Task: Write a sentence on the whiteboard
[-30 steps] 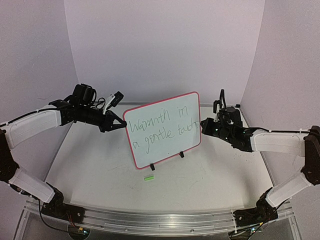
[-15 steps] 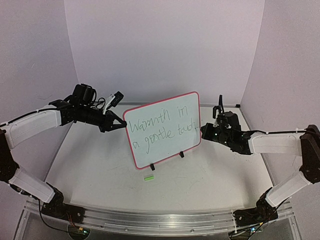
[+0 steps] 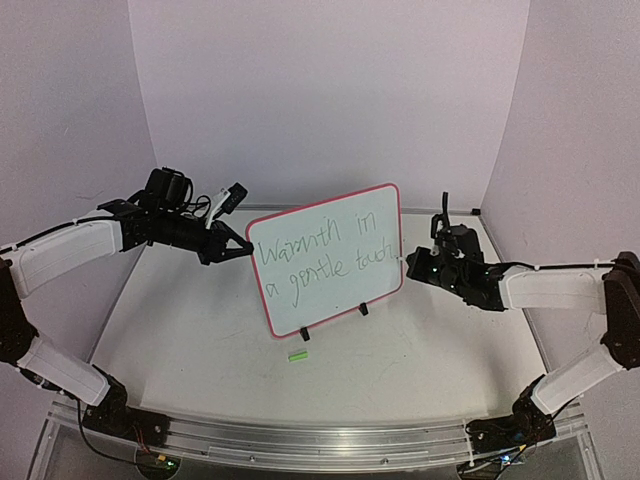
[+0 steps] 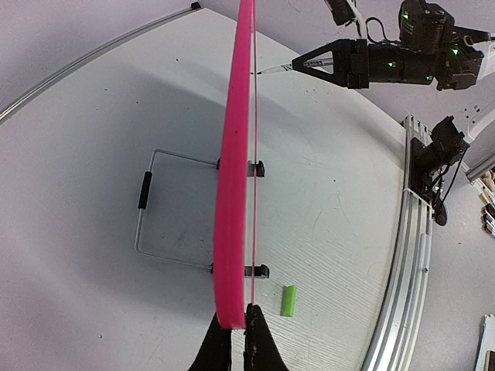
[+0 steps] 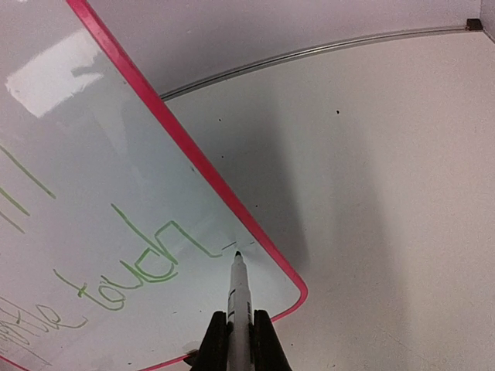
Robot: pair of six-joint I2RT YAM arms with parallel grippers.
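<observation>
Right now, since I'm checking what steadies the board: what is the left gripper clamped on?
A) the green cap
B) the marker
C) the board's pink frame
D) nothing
C: the left wrist view shows the left gripper shut on the pink frame of the board, while the right gripper holds the marker.

White shells cover the left arm point(image 3: 65, 255) and right arm point(image 3: 555, 285), joints black. The left gripper point(image 3: 242, 251) is black, tapered (green lights point(image 4: 404, 14) dot the right wrist).
</observation>
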